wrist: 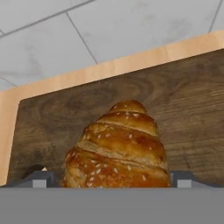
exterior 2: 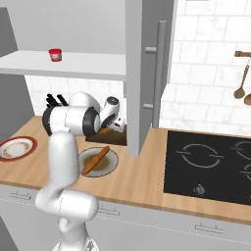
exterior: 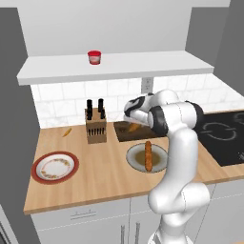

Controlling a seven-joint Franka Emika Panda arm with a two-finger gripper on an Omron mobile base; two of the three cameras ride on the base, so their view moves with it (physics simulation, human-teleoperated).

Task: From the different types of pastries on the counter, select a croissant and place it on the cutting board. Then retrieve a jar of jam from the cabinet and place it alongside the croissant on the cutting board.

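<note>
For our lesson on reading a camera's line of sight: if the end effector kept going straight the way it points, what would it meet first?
The croissant already sits between its fingertips, so ahead it would likely meet the cutting board, then the tiled wall; depth is hard to judge.

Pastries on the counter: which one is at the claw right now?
The lumpy golden-brown croissant, between the claw tips over the dark wooden cutting board. The long orange-brown bread stick lies apart on a plate.

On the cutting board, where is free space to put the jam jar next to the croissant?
The cutting board lies bare around the croissant, toward the tiled wall and to either side. In the left base view, the knife block crowds the board's left edge, and the hand covers its middle.
</note>
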